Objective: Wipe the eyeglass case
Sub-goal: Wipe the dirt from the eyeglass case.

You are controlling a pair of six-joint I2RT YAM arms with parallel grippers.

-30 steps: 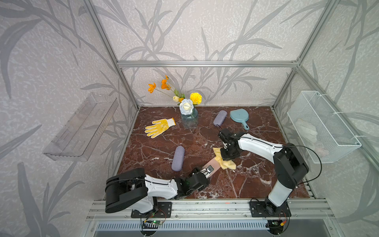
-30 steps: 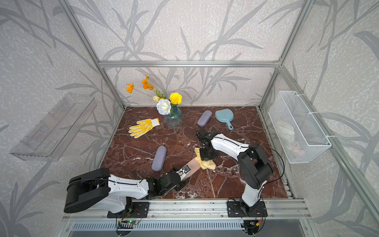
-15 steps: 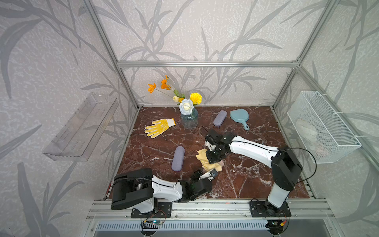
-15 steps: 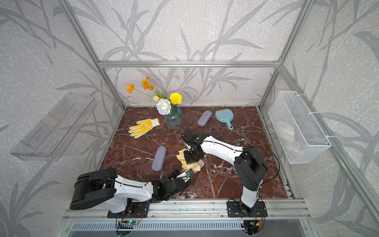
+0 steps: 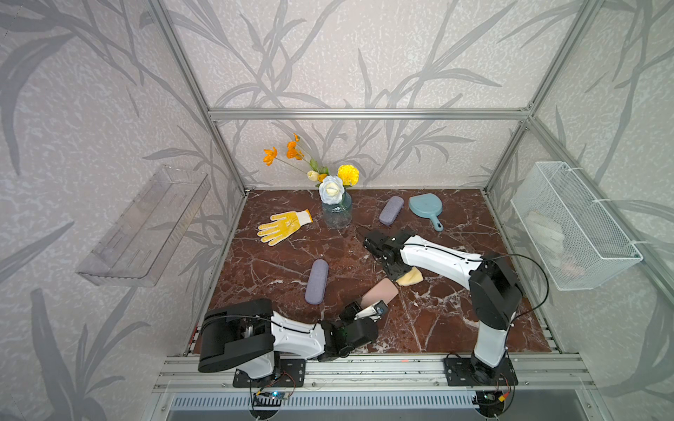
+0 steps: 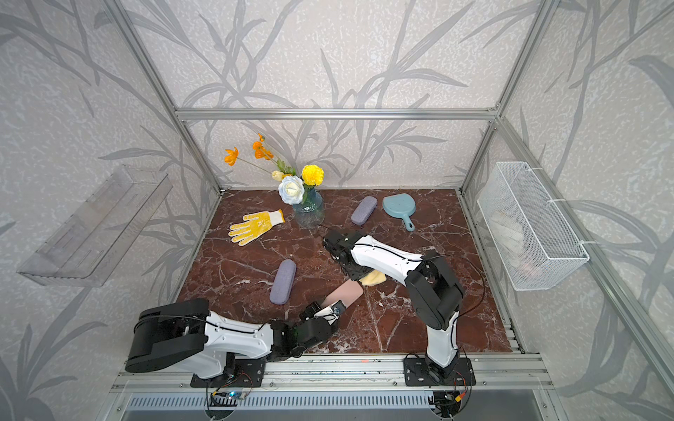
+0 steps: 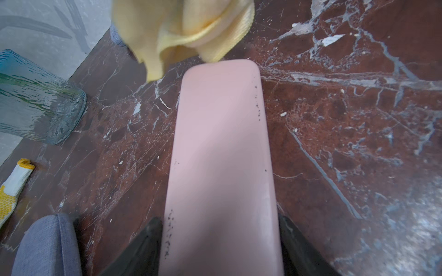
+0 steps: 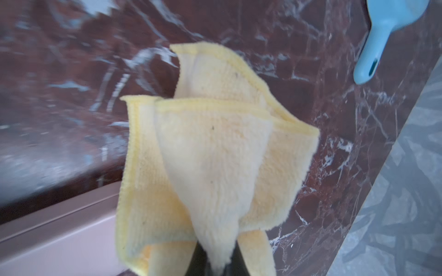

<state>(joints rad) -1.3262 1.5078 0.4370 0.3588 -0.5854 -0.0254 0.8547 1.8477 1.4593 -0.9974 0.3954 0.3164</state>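
1. Both fingers (image 7: 141, 246) of the left gripper (image 5: 365, 309) clamp the near end of the pink eyeglass case (image 5: 381, 292), at the near middle of the marble table (image 5: 437, 320).
2. Right gripper (image 5: 399, 276), pinched onto the yellow cloth (image 5: 411, 277), holds it at the case's far end.
3. Farther left lies a purple case (image 5: 316, 281); the vase (image 5: 337, 217) stands farthest.

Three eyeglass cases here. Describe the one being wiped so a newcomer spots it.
On the red marble tabletop, near the front edge, the left gripper clamps one end of a case. That pink case is smooth with black specks; the nearer grey-purple case and the far grey-purple case are fabric and lie free.
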